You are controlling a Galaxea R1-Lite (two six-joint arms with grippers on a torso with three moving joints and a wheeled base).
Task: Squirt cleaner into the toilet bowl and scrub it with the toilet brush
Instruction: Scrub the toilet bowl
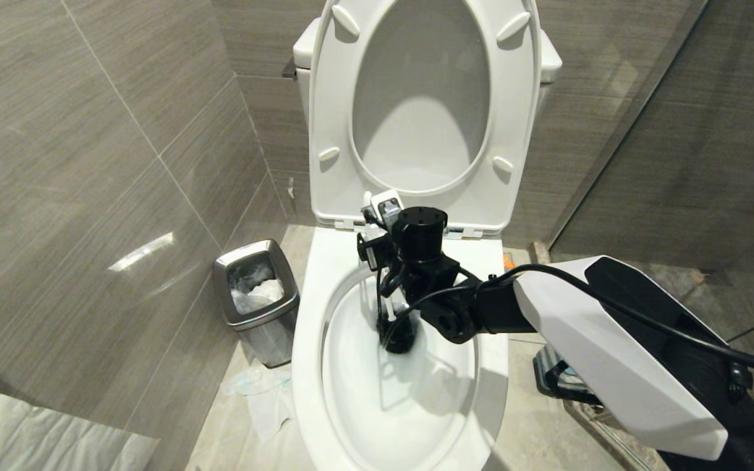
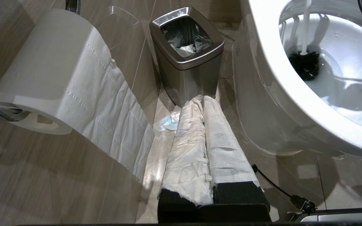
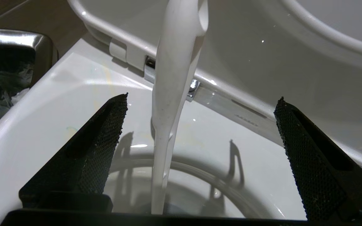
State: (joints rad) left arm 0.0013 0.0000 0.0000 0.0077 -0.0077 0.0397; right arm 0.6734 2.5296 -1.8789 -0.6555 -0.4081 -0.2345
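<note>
The white toilet bowl (image 1: 305, 366) stands open, with seat and lid (image 1: 324, 98) raised. The toilet brush (image 1: 398, 340) stands in it, black bristle head (image 2: 305, 62) in the water at the bottom. Its white handle (image 3: 171, 78) leans toward the hinges at the back. My right gripper (image 3: 202, 97) hangs over the rear of the bowl (image 3: 58, 103), open wide. The handle rises between its fingers, nearer one of them, touching neither. My left gripper (image 2: 202, 98), fingers wrapped in white paper, is shut and parked low beside the bowl (image 2: 272, 72). No cleaner can be made out.
A small steel waste bin (image 1: 256, 297) with a liner stands on the floor left of the toilet, crumpled paper beside it. A toilet paper roll (image 2: 58, 78) hangs on the left wall. A dark object (image 1: 557, 376) sits on the floor right of the toilet, behind my right arm.
</note>
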